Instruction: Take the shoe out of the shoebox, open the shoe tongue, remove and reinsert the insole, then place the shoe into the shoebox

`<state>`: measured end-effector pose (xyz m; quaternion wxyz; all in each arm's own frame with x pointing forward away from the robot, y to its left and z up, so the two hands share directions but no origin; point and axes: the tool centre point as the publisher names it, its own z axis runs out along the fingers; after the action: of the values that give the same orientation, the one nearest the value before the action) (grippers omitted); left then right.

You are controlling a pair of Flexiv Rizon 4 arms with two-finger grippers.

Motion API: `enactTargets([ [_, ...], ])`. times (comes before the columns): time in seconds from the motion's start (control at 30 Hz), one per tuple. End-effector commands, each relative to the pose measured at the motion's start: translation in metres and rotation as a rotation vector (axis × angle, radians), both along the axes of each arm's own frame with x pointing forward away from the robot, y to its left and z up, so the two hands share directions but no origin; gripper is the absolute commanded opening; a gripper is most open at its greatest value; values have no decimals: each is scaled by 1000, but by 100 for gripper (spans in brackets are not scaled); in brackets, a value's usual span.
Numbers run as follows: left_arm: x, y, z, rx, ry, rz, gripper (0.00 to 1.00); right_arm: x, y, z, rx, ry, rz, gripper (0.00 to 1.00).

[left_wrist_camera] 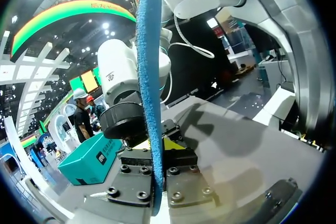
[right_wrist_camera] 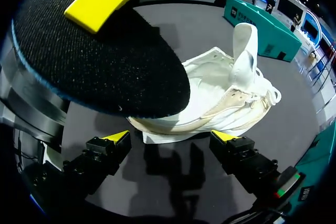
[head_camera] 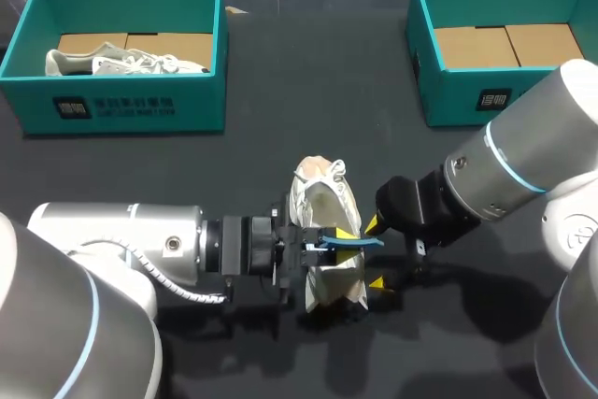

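Head view: two teal boxes, the left box at upper left holding one pale shoe, the right box at upper right. One white shoe lies mid-frame on the worktop. The left pincer is clamped on the single blue insole above it; the right pincer gapes wide, empty, just beside that shoe.

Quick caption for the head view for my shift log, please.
Left gripper holds the insole over the white shoe; right gripper hangs open beside it.
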<state>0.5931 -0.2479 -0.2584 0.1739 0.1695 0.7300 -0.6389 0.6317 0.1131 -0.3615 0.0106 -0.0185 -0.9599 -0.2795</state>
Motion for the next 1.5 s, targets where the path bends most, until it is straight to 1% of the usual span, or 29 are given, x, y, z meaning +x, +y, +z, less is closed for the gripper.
enactTargets([
  [0.03,0,-8,0,16,11,20,0,-1,0,0,1,-2,-1,100],
  [0.33,13,-13,-9,19,81,57,0,-1,0,0,1,-2,-1,100],
  [0.63,15,-15,-10,23,109,81,0,-1,0,0,1,-2,-1,100],
  [1.2,28,-4,-26,57,145,153,0,-1,0,0,1,-2,-1,100],
  [1.5,31,0,-39,25,137,137,0,-1,0,0,1,-2,-1,100],
])
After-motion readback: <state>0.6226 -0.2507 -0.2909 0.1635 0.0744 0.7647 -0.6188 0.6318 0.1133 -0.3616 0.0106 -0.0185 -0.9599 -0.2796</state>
